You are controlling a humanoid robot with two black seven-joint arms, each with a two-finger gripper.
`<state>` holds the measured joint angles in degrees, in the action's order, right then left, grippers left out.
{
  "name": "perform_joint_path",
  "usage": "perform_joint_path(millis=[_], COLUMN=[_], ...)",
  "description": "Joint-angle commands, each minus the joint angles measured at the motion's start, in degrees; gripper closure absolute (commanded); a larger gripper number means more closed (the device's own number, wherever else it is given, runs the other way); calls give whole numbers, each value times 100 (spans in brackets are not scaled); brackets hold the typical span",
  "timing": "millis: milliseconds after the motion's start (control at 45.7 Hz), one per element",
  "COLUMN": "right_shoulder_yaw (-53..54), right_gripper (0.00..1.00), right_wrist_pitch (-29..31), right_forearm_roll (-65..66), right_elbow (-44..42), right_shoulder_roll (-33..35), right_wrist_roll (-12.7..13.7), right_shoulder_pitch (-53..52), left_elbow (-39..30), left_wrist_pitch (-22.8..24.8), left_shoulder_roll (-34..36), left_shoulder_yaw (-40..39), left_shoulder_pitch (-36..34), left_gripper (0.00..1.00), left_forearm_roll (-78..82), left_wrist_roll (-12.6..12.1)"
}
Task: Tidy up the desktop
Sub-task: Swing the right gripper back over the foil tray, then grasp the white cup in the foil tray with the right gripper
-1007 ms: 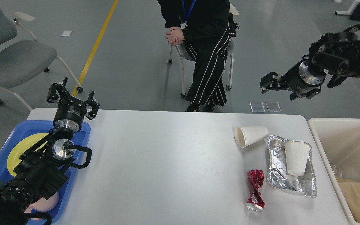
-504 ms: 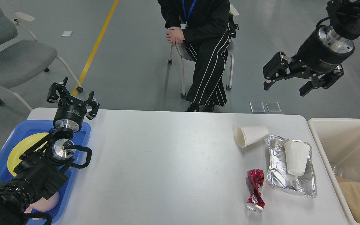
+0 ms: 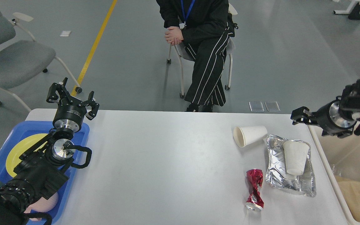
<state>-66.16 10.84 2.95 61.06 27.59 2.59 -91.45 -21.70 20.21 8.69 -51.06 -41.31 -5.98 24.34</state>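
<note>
Our right gripper [image 3: 299, 116] hangs open near the right edge of the desktop [image 3: 167, 162]. The paper cup [image 3: 250, 135] lying just below-left could roll away if nudged. Our left gripper [image 3: 72, 97] stays spread open.

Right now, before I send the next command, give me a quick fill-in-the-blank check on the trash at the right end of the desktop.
1. The crushed can on the desktop is ____ in colour.
2. One paper cup rests in the ____ tray.
3. The other paper cup lies on its ____, mouth toward the left.
4. The left gripper hovers with its fingers ____.

Missing words: red; foil; side; open
</note>
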Motion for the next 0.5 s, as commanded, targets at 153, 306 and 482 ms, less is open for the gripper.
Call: perform_joint_path(millis=[153, 306, 482], right_shoulder_yaw=[85, 296, 323], right_gripper=[0, 0, 0], right_wrist_pitch=[-1005, -1110, -1119], right_forearm_roll=[417, 435, 417], right_elbow=[-173, -611, -1430], right_shoulder_roll=[-298, -571, -975], right_wrist_roll=[-22, -22, -22], right_shoulder_pitch=[997, 1516, 2219], left_elbow=[-1, -1, -1], left_wrist_pitch=[1, 1, 1], left_shoulder_roll=[-8, -8, -8], left_shoulder_yaw=[0, 0, 0], left_shoulder_pitch=[0, 0, 0], left_gripper=[4, 4, 4], left_forearm_roll=[0, 0, 0], left_wrist_roll=[0, 0, 0])
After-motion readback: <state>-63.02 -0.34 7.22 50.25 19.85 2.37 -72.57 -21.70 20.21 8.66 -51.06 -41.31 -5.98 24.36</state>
